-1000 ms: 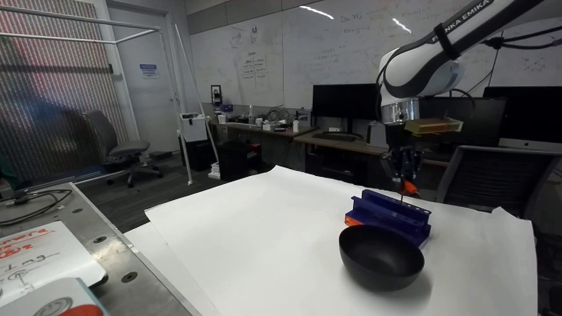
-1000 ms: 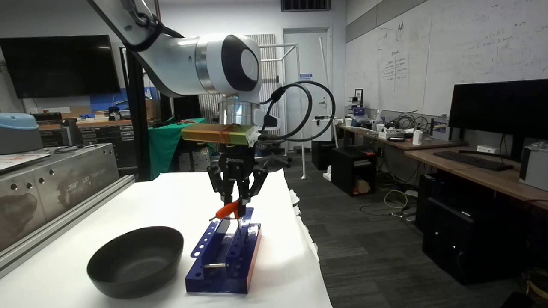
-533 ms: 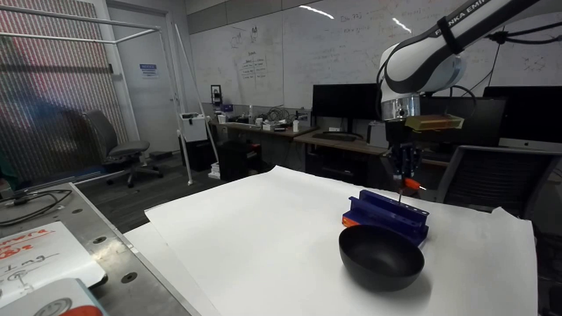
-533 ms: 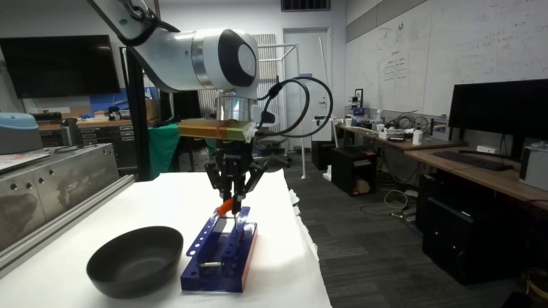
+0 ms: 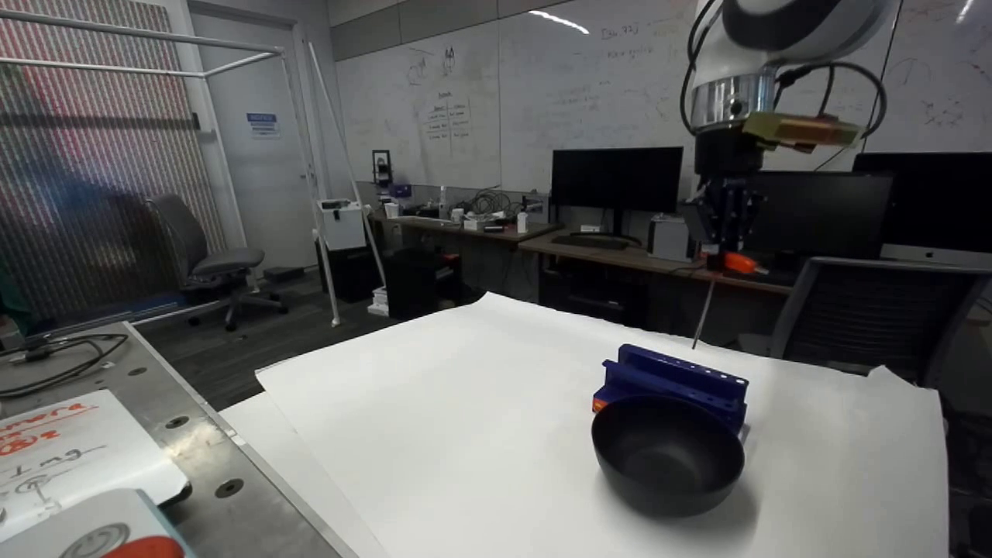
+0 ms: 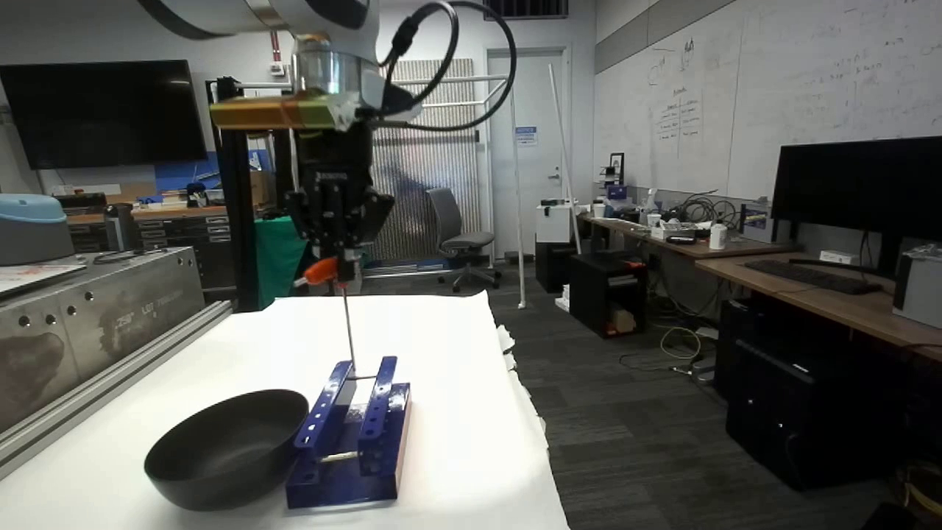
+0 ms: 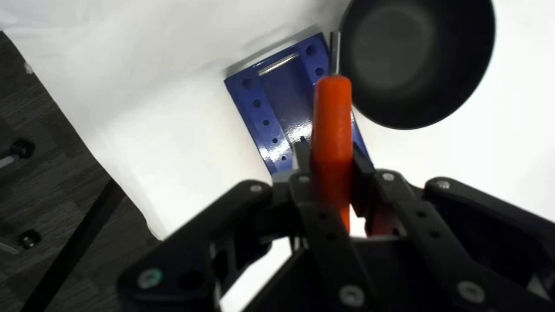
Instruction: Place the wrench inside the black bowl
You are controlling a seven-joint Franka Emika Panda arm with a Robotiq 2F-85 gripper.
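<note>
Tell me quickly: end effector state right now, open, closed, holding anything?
End effector: closed, holding the orange-handled wrench.

The arm point(image 5: 736, 50) is white with black panels point(image 5: 806, 19) and a silver wrist ring point(image 5: 721, 102). Its cables point(image 6: 403, 37) are black and looped; the black jaws have round screws point(image 7: 352, 295).

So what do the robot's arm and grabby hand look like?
The arm is white with black panels and a shiny silver ring near the end. A black cable loops beside it, and an amber-yellow block sits there too. The gripper is mostly black, with jointed fingers, shiny screws and pale lettering too blurry to read.
</note>
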